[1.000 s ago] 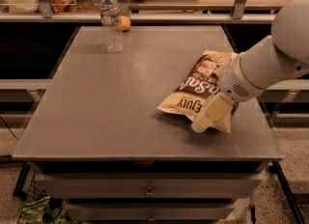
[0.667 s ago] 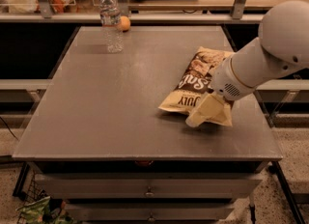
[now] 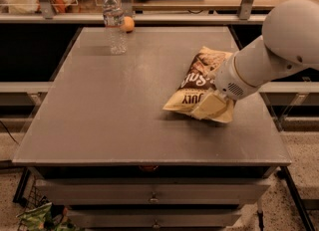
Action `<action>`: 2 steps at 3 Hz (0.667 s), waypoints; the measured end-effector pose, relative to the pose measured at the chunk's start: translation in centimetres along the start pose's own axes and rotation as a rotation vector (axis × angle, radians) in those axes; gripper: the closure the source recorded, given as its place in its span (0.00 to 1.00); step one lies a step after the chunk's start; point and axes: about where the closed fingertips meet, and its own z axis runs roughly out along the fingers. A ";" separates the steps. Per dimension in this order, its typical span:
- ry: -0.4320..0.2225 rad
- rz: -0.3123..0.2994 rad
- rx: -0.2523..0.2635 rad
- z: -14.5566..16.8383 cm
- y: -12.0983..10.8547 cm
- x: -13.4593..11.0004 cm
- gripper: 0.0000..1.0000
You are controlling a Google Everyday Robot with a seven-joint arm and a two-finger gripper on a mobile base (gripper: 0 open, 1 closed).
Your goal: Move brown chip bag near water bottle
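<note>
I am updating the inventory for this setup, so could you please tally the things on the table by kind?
Chip bags: 1, the bag at the right.
Bottles: 1, the bottle at the far left.
Balls: 1, the orange ball at the far edge, beside the bottle.
Total: 3.
The gripper rests on the bag's near end.

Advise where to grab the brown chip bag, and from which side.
Take the brown chip bag by its near end, coming down from above on the arm's side. It lies flat on the table; the middle looks puffed and wide, the end thinner. The gripper sits at that near end.
</note>
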 end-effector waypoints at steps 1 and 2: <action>0.000 0.000 0.000 -0.1 0.0 -0.1 0.87; 0.000 0.000 0.000 -0.1 0.0 -0.1 1.00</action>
